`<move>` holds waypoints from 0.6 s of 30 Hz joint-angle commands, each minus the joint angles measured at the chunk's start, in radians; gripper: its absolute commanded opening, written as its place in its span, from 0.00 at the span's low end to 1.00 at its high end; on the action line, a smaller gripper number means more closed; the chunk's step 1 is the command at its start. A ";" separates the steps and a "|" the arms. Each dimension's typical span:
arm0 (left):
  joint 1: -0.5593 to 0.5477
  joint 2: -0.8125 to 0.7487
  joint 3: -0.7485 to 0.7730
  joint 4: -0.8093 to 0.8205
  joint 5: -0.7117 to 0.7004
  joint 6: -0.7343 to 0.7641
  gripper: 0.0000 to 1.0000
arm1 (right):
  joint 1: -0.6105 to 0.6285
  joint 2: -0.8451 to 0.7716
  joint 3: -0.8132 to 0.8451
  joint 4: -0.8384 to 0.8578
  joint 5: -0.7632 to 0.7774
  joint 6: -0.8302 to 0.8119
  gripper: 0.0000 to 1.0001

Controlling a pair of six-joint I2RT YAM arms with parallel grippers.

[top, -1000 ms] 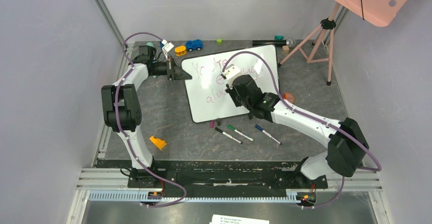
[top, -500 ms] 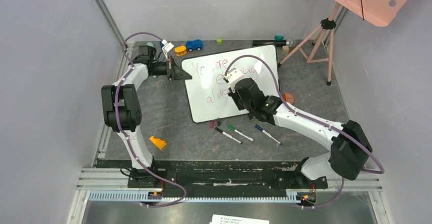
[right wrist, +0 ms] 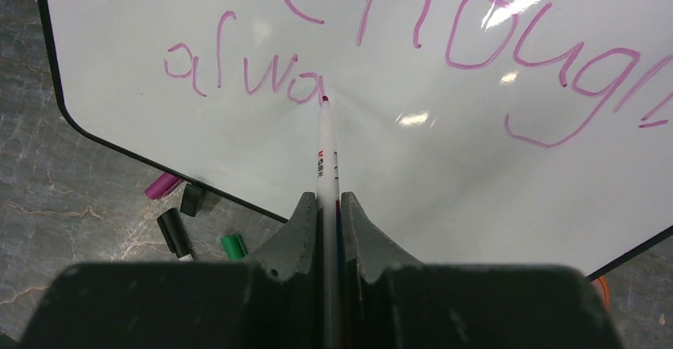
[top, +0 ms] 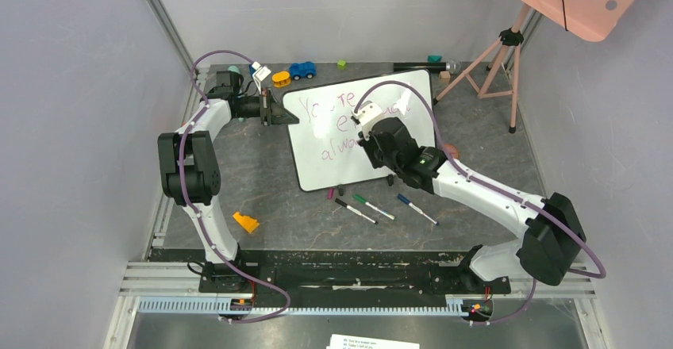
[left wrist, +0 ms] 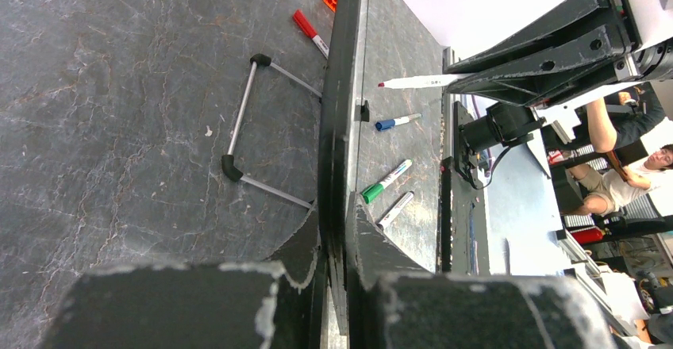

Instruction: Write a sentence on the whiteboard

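Note:
The whiteboard (top: 327, 170) stands tilted at the middle of the table. My left gripper (top: 274, 114) is shut on its left edge, and the left wrist view shows my fingers (left wrist: 333, 216) clamped on the black frame (left wrist: 341, 87) edge-on. The sentence (top: 330, 106) is in pink-purple letters; in the right wrist view "enough" (right wrist: 476, 40) runs across the top and "alwa" (right wrist: 238, 75) sits below it. My right gripper (right wrist: 327, 203) is shut on a white marker (right wrist: 326, 151). The marker's pink tip touches the board just right of the last "a". From above, my right gripper (top: 367, 129) covers part of the writing.
Black (top: 355, 210), green (top: 373, 206) and blue (top: 417, 209) markers and a purple cap (top: 331, 193) lie in front of the board. An orange wedge (top: 246, 222) sits near left. A toy car (top: 302, 70) and small blocks are behind; a tripod (top: 496, 55) stands far right.
My right gripper has moved right along the lower line with the marker, uncovering more of the word "alwa". The left gripper and the board have not moved.

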 commanded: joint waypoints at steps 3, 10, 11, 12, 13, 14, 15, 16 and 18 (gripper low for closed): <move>-0.052 0.034 -0.048 -0.006 -0.250 0.183 0.02 | -0.020 -0.010 0.064 0.019 0.022 0.000 0.00; -0.052 0.034 -0.046 -0.006 -0.251 0.184 0.02 | -0.036 0.010 0.065 0.017 0.034 -0.003 0.00; -0.052 0.034 -0.048 -0.006 -0.249 0.184 0.02 | -0.038 0.012 0.066 0.017 0.033 -0.004 0.00; -0.052 0.034 -0.047 -0.006 -0.251 0.184 0.02 | -0.038 0.016 0.068 0.018 0.030 -0.005 0.00; -0.052 0.034 -0.047 -0.006 -0.251 0.184 0.02 | -0.038 0.017 0.067 0.020 0.027 -0.006 0.00; -0.052 0.034 -0.048 -0.006 -0.251 0.183 0.02 | -0.038 0.020 0.068 0.022 0.024 -0.008 0.00; -0.052 0.034 -0.047 -0.005 -0.251 0.184 0.02 | -0.037 0.022 0.067 0.026 0.021 -0.010 0.00; -0.052 0.034 -0.047 -0.006 -0.250 0.184 0.02 | -0.038 0.024 0.068 0.029 0.021 -0.011 0.00; -0.052 0.035 -0.047 -0.006 -0.250 0.184 0.02 | -0.038 0.029 0.073 0.030 0.022 -0.013 0.00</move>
